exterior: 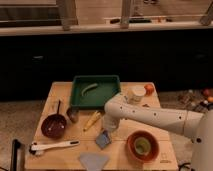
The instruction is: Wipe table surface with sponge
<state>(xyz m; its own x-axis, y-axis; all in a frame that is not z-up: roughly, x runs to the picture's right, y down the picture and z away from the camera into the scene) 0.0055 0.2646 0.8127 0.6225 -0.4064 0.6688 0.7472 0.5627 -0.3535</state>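
Note:
The table surface (pixel 60 95) is a light tan wooden top that fills the middle of the camera view. The sponge (pixel 103 139) is a small blue-grey square pad lying flat near the front centre of the table. My white arm reaches in from the right. Its gripper (pixel 108 128) points down just behind and above the sponge, very close to it. I cannot tell whether it touches the sponge.
A green tray (pixel 95 91) with a green item stands at the back. A dark red bowl (pixel 53 126), spoon (pixel 73 115) and white brush (pixel 52 146) are on the left. A yellow item (pixel 91 120) lies at centre, an orange bowl (pixel 142 145) front right, a pale blue sheet (pixel 93 160) in front, and a white cup (pixel 136 93) and orange fruit (pixel 149 89) at back right.

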